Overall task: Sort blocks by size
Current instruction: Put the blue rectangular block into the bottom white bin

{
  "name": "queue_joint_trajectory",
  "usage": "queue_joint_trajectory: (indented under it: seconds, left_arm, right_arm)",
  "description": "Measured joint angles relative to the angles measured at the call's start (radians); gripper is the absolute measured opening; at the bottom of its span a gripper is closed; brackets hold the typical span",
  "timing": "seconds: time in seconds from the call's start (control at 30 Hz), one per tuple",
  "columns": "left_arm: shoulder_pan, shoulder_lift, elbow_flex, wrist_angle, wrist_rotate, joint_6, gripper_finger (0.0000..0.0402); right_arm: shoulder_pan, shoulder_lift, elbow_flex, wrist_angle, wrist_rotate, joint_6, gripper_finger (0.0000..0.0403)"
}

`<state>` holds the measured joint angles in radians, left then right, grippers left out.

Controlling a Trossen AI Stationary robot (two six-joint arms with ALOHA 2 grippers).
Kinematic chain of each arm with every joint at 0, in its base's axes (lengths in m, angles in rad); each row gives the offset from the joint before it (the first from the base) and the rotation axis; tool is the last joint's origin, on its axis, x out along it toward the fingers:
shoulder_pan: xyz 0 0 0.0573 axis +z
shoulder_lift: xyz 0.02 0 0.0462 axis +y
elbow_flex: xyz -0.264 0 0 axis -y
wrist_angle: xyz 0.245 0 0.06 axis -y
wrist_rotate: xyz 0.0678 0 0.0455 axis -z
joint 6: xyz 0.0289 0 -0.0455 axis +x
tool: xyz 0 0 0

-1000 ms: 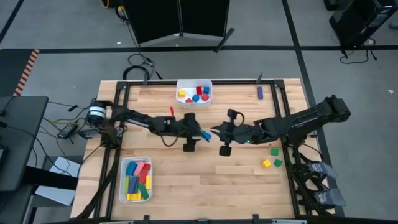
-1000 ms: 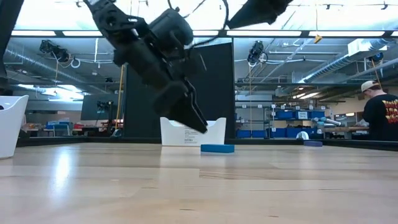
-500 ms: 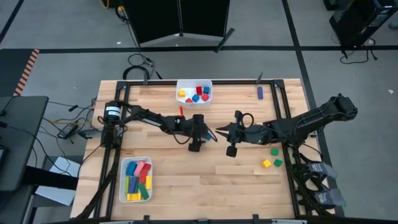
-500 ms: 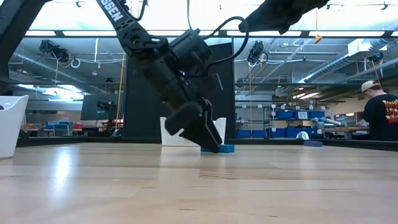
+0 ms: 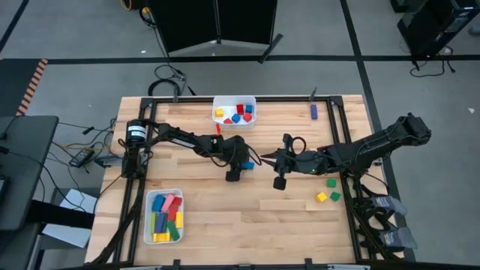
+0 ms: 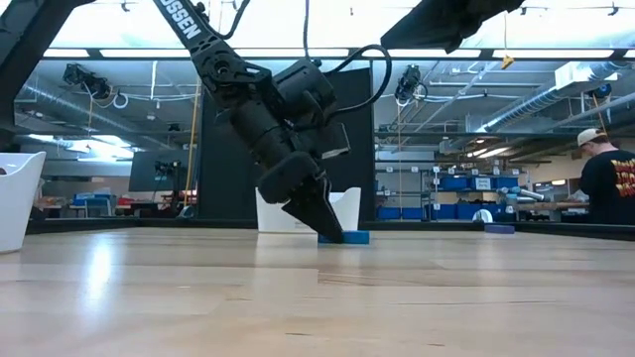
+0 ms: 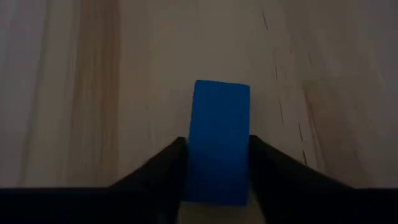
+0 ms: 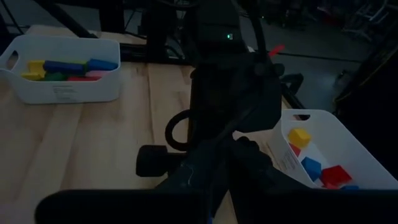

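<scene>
A blue bar lies flat on the wooden table near its middle; it also shows in the high view and the low view. My left gripper is down at the table and closing on the bar's near end; it also shows in the high view and the low view. My right gripper is just to the right of the bar, raised above the table and touching nothing. Three small cubes, green, yellow and green, sit on the table at the right. My left gripper is closing on the blue bar's two long sides with its two fingers, at the end nearest the wrist. The fingers slant down from the table's left and lie along the bar. The bar lies flat on the table, and its far end sticks out past the fingertips.
A white tray with small cubes stands at the far edge. A second white tray with long bars stands at the near left. A purple piece lies on the far part of the table. A person stands far behind the table.
My left gripper has gone down to the table, and its fingers now stand on either side of the blue bar. My right gripper has barely moved. The bar has stayed in place.
</scene>
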<state>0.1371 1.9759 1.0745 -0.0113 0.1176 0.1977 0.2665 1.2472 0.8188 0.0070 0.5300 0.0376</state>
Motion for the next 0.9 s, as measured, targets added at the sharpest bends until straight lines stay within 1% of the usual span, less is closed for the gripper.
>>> queue_joint_trajectory:
  seconds: [0.07, 0.2, 0.33, 0.4, 0.5, 0.6, 0.73, 0.8, 0.9]
  left_arm:
    - [-0.005, 0.0, -0.001, 0.002, -0.003, -0.011, 0.0133]
    - [-0.019, 0.001, -0.005, 0.04, 0.0, -0.075, 0.0131]
    - [-0.048, -0.034, -0.011, 0.046, -0.025, -0.131, 0.0131]
    - [-0.066, -0.083, -0.024, 0.039, -0.056, -0.152, 0.0131]
    - [-0.087, -0.205, -0.06, -0.002, -0.058, -0.175, 0.0131]
    - [-0.126, -0.346, -0.108, -0.159, -0.068, -0.183, 0.0131]
    - [-0.222, -0.56, -0.118, -0.441, -0.058, -0.222, 0.0131]
    - [-0.28, -0.645, -0.118, -0.585, -0.055, -0.285, 0.0131]
    - [-0.369, -0.751, -0.118, -0.754, -0.002, -0.435, 0.0131]
  right_arm:
    - [0.0, 0.0, 0.0, 0.003, 0.0, 0.0, 0.0052]
    - [0.006, 0.0, 0.0, 0.007, 0.0, -0.002, 0.0052]
    - [0.026, 0.0, 0.0, 0.01, 0.0, -0.033, 0.0052]
    - [0.038, 0.0, 0.0, 0.019, 0.0, -0.053, 0.0052]
    - [0.052, 0.0, 0.001, 0.024, 0.0, -0.081, 0.0052]
    - [0.06, 0.0, 0.002, 0.022, 0.0, -0.096, 0.0052]
    - [0.058, 0.001, 0.002, 0.02, 0.0, -0.106, 0.0052]
    - [0.052, 0.001, 0.002, 0.02, 0.0, -0.113, 0.0052]
    - [0.044, 0.001, 0.002, 0.018, 0.0, -0.112, 0.0052]
